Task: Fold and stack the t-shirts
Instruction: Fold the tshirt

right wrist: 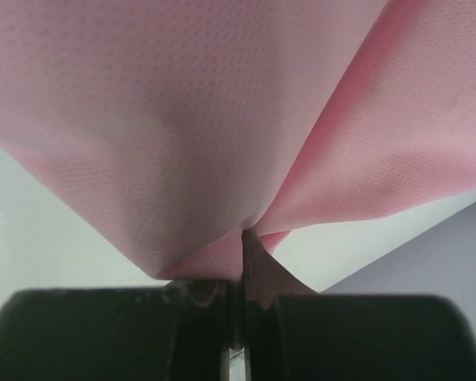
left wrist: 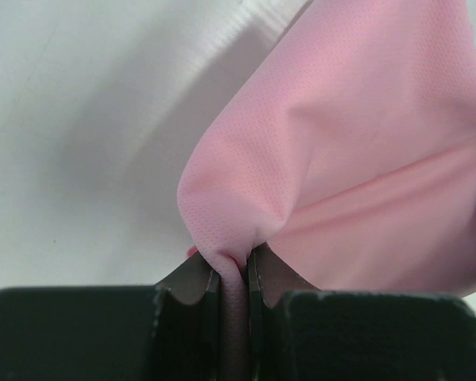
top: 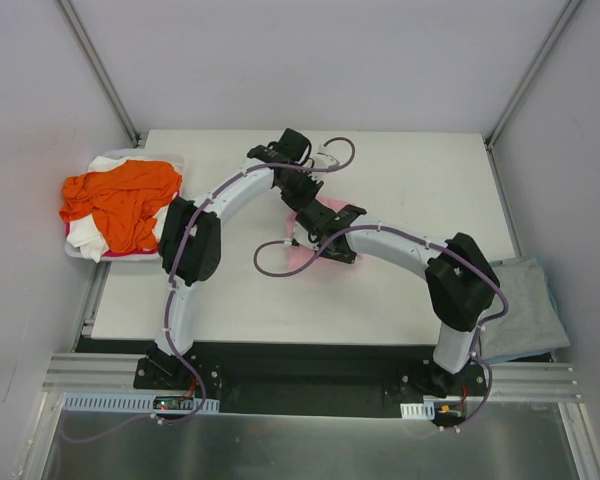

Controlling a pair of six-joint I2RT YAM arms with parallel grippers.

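White desk (top: 410, 190) below: left end effector (left wrist: 234, 274) and right end effector (right wrist: 236, 298) each clamp a fold of the soft light pink cotton t-shirt (left wrist: 357, 159), gathered between them. Pulling apart hard could slip these shallow bites, crumpling it.

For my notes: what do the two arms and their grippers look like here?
Both the left arm and right arm have white tubular links, bulky black joint housings and purple cables looping alongside. The left gripper and right gripper are black, with dark flat fingers.
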